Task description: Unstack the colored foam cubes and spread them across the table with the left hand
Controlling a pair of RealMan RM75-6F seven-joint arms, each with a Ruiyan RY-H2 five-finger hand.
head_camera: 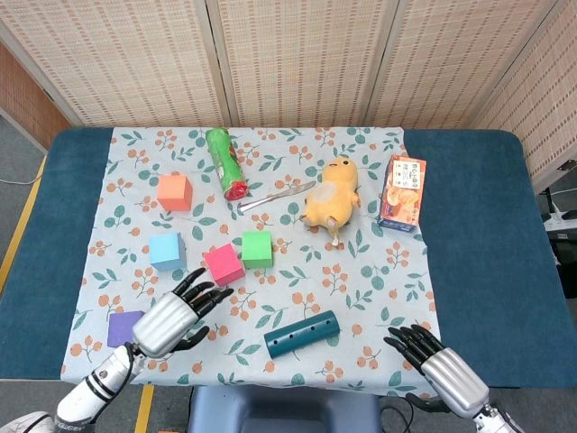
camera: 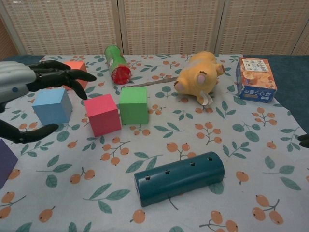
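Observation:
Five foam cubes lie apart on the floral cloth, none stacked: orange (head_camera: 174, 191), blue (head_camera: 167, 251), pink (head_camera: 224, 263), green (head_camera: 257, 248) and purple (head_camera: 124, 328). The pink cube (camera: 103, 114) sits turned at an angle close beside the green cube (camera: 133, 105). My left hand (head_camera: 171, 320) hovers near the front edge between the purple and pink cubes, fingers spread and holding nothing. In the chest view the left hand (camera: 29, 79) hangs over the blue cube (camera: 52, 106) and partly hides the orange one. My right hand (head_camera: 442, 374) hovers open at the front right, over the cloth's edge.
A green can (head_camera: 226, 162), a knife (head_camera: 275, 197), a yellow plush toy (head_camera: 332, 194) and a snack box (head_camera: 403, 193) lie along the back. A teal cylinder (head_camera: 302, 334) lies near the front middle.

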